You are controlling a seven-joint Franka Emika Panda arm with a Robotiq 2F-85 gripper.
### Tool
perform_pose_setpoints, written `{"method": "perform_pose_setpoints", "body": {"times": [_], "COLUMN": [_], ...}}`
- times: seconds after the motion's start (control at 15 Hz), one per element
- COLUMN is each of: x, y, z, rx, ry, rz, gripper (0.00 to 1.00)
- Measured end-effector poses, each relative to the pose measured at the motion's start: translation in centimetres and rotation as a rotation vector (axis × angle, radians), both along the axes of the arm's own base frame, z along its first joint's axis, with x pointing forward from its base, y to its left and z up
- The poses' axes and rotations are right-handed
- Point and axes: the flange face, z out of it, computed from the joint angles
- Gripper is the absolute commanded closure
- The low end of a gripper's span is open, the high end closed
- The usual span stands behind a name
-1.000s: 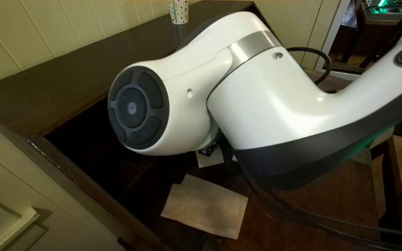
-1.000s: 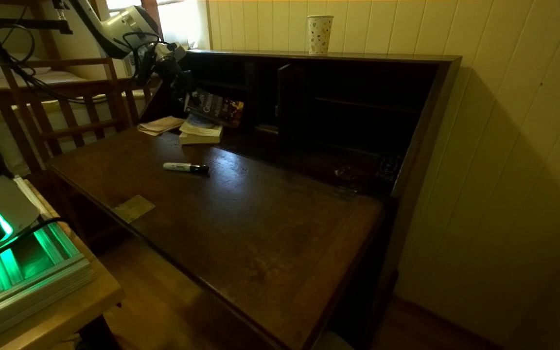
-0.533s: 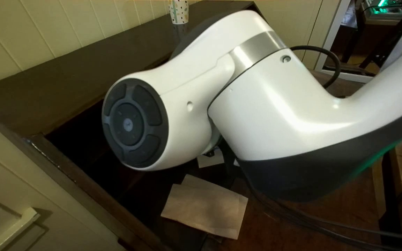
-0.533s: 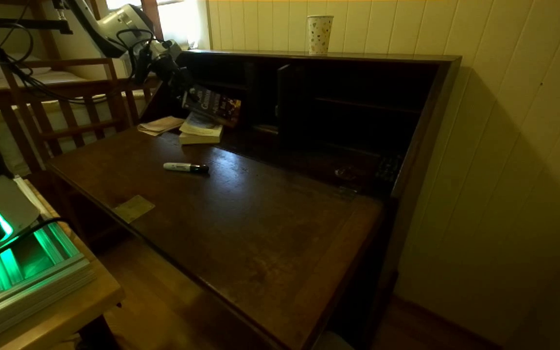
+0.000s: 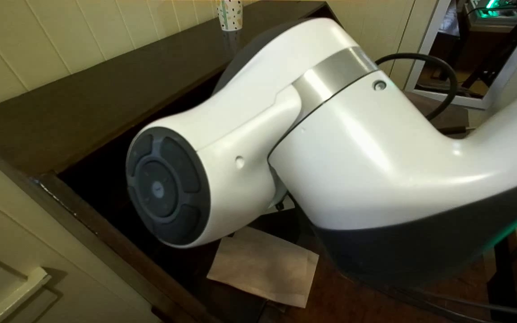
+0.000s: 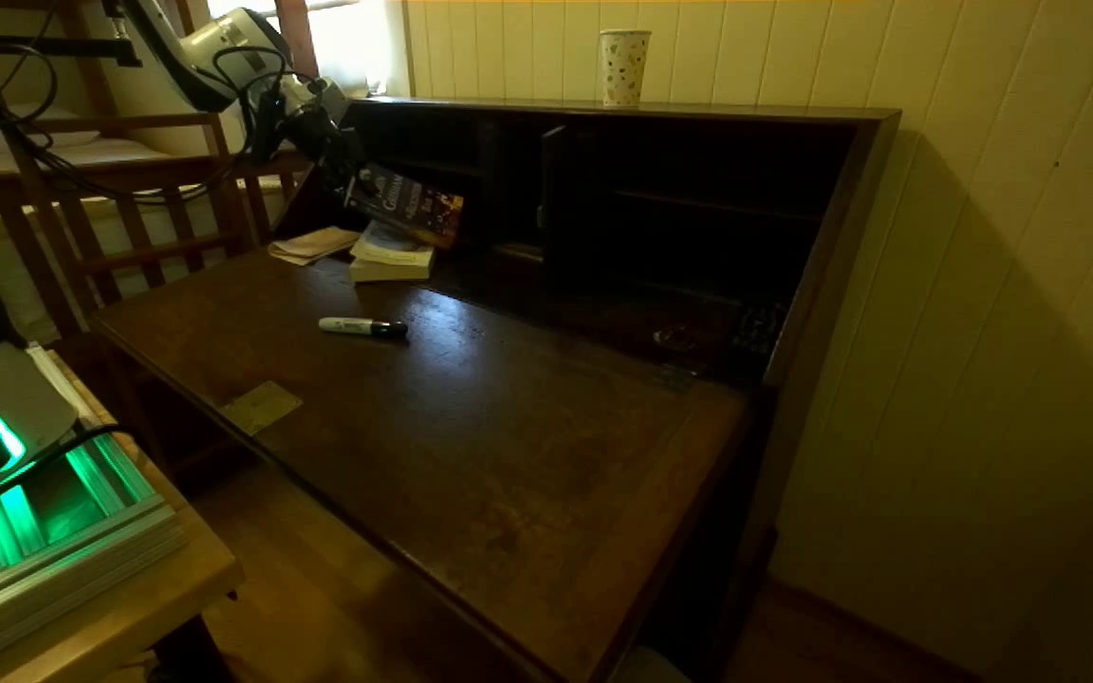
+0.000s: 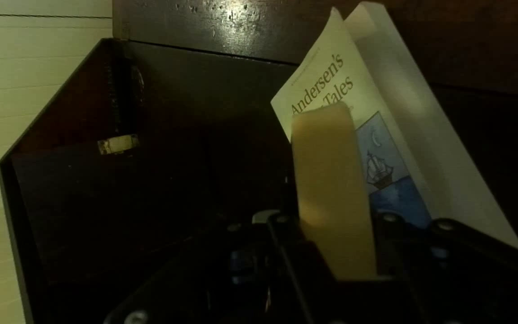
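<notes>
The tool (image 7: pixel 336 220) is closed on the dark book (image 6: pixel 407 204); in the wrist view, a narrow tan edge of this book shows between the tool's two sides. In an exterior view, the dark book is tilted above the back part of the bench (image 6: pixel 471 455), in front of the compartments (image 6: pixel 708 228). Below it is the pale book (image 7: pixel 317 85), with the words "Andersen's" and "Tales" on its cover, lying on the bench. Whether the two books touch, I cannot tell. The paper (image 5: pixel 265 264) lies just beside the pale book. The marker (image 6: pixel 363 327) lies on the bench, apart from the books. The cup (image 6: pixel 624 66), with a spotted pattern, stands upright on the highest part of the bench, in both exterior views.
</notes>
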Motion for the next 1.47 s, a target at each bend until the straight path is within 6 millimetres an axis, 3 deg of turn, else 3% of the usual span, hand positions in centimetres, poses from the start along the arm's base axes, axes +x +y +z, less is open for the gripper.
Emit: {"method": "perform_pose_setpoints", "body": {"times": [0.53,0.6,0.73,1.07,1.47], "x": [-0.8,-0.8,-0.9,-1.1,-1.2], "y": [0.8,0.9,1.0,1.2,1.3], "z": [0.3,0.3,0.4,0.4,0.5], "rx": [0.014,0.016,0.021,0.028,0.040], "ry": [0.032,0.034,0.038,0.046,0.053], "rz": [-0.012,-0.013,-0.012,-0.013,-0.022], "gripper": [0.92,0.44,0.38,0.02,0.00]}}
